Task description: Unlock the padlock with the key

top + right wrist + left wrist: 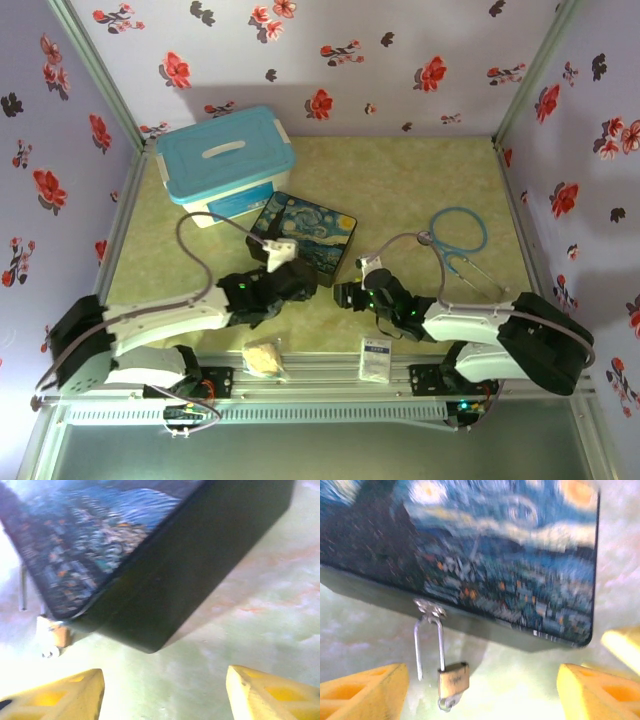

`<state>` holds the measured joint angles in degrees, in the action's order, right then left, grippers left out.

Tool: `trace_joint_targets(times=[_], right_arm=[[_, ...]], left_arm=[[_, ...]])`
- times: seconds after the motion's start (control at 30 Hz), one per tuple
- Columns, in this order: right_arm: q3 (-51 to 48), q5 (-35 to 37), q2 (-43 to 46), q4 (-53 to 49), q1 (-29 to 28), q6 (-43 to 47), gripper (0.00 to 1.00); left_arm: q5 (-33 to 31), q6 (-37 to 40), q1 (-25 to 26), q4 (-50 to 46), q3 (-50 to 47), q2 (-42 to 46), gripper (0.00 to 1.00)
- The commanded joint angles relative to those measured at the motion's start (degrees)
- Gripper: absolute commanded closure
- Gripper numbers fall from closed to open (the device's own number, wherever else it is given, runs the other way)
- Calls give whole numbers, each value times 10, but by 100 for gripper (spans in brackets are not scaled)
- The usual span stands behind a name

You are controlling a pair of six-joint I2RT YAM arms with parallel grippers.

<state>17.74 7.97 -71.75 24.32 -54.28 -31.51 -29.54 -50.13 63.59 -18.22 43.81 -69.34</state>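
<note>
Padlock (pixel 453 679) hangs at Starry Night tin's (pixel 510 555) near-side hasp (pixel 431 609) | one shackle leg looks free, so I judge it sprung | key (pixel 446 703) seemingly in keyhole, blurred | left gripper (pixel 480 695), right gripper (pixel 162 695): jaws wide, empty | left to do: unhooking.

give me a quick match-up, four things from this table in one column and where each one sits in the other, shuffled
Things:
1. padlock
2. painted tin
3. blue-lidded box
4. stethoscope

Places:
A. far left of the table
B. right side of the table
C. hanging from the hasp on the tin's front
D. middle of the table

Pairs: 1-C, 2-D, 3-A, 4-B
</note>
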Motion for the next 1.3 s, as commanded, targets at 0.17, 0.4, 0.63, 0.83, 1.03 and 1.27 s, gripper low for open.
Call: trace_joint_targets(times=[0.17,0.4,0.63,0.83,1.03,1.27], right_arm=[[35,-20,-49,100,-63,-26,15],[103,-21,-169,153,-81,-30,16],[140,108,-203,96,-77,-45,17],[125,128,-157,41,-44,-30,16],[101,-9,-109,69,-8,12,18],[125,-40,-148,90,-26,-43,25]], left_arm=[[144,7,-141,101,-114,116,11],[161,-9,-171,129,-157,146,9],[168,-24,-171,152,-191,142,17],[168,-21,-171,165,-209,150,22],[178,-30,-171,186,-222,143,34],[179,-41,-171,215,-249,173,36]])
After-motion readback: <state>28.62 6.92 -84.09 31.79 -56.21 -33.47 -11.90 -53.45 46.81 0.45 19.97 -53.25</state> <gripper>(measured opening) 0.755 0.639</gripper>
